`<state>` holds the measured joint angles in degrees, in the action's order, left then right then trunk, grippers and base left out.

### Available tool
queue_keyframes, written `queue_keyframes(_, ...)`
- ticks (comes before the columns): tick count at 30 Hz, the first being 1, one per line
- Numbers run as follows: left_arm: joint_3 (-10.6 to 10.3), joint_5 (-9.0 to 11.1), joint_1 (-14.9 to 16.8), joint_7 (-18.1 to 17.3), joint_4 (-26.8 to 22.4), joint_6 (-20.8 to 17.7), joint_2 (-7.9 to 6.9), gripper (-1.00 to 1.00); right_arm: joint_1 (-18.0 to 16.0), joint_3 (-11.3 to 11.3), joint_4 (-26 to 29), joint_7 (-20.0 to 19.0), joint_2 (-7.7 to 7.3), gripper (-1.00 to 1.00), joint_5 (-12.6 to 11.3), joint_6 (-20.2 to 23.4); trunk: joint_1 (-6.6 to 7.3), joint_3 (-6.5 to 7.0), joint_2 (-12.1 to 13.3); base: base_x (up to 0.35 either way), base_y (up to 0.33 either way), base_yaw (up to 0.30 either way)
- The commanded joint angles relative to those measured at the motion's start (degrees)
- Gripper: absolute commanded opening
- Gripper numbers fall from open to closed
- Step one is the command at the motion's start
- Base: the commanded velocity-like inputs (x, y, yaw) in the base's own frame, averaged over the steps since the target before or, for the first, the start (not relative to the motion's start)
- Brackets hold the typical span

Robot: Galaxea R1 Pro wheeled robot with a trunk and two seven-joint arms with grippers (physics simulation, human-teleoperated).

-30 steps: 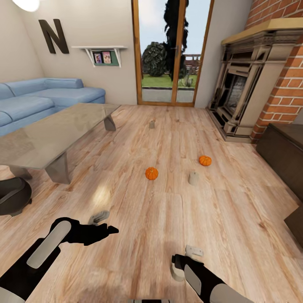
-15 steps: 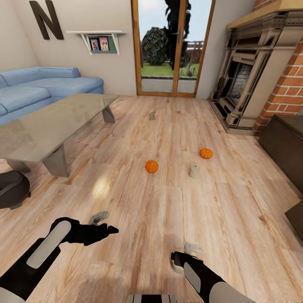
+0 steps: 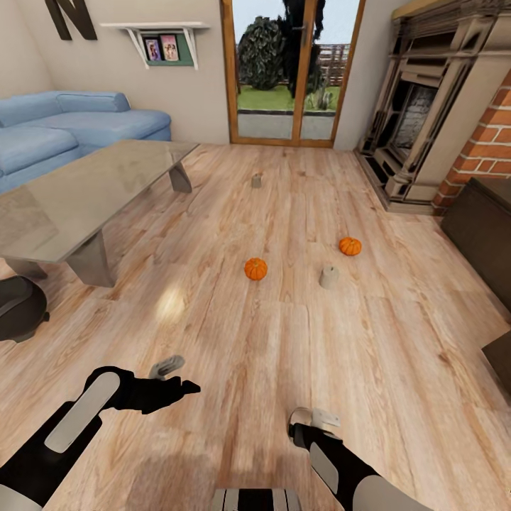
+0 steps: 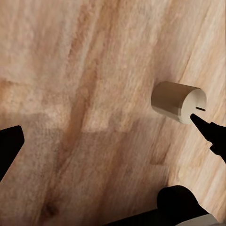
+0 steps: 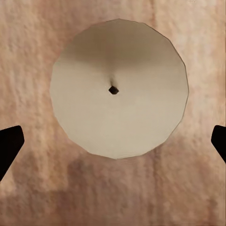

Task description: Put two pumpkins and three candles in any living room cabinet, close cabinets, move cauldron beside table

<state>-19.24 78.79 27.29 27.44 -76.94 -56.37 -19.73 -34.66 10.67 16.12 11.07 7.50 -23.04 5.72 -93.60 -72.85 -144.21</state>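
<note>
Two orange pumpkins (image 3: 256, 269) (image 3: 350, 246) sit on the wood floor mid-room. One cream candle (image 3: 328, 277) stands between them, and another candle (image 3: 256, 182) stands farther off toward the glazed doors. A third candle (image 5: 115, 89) stands upright directly under my right gripper (image 5: 113, 143). That gripper is open, with a fingertip at each side of the candle and well apart from it. The same candle (image 4: 176, 101) appears beyond my open, empty left gripper (image 4: 110, 136). In the head view the left gripper (image 3: 176, 376) and right gripper (image 3: 312, 424) hover low over the floor. The dark cauldron (image 3: 21, 309) rests by the grey table (image 3: 85, 199).
A dark-brown cabinet (image 3: 482, 231) runs along the right wall, with another dark panel (image 3: 500, 362) nearer me. The fireplace surround (image 3: 419, 121) and brick chimney stand at the back right. A blue sofa (image 3: 71, 128) lies behind the table.
The whole view has shifted: the camera has moved forward and tipped down. The near candle, earlier beside the right gripper, now lies under it. The arms keep their pose.
</note>
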Motion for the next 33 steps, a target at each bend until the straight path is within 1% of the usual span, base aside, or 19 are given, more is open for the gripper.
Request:
queue_keyframes(1, -0.1, 0.6, 0.0, 0.6, -0.1, 0.0, -0.05, 1.00, 0.0, 0.5, 0.1, 0.4, -0.03, 1.00, -0.3, 0.3, 0.01, -0.05, 0.0, 0.000, 0.000, 0.000)
queue_keyframes(9, -0.1, 0.6, 0.0, 0.6, 0.0, 0.0, -0.05, 1.00, -0.1, 0.5, 0.1, 0.4, -0.04, 1.00, -0.3, 0.0, 0.01, -0.05, 0.0, 0.003, 0.000, 0.000)
queue_keyframes(33, -0.2, 0.5, 0.0, 0.6, 0.1, 0.0, -0.02, 1.00, 0.0, 0.5, 0.1, 0.4, -0.03, 1.00, -0.3, 0.0, 0.01, -0.05, 0.0, 0.111, 0.000, 0.000)
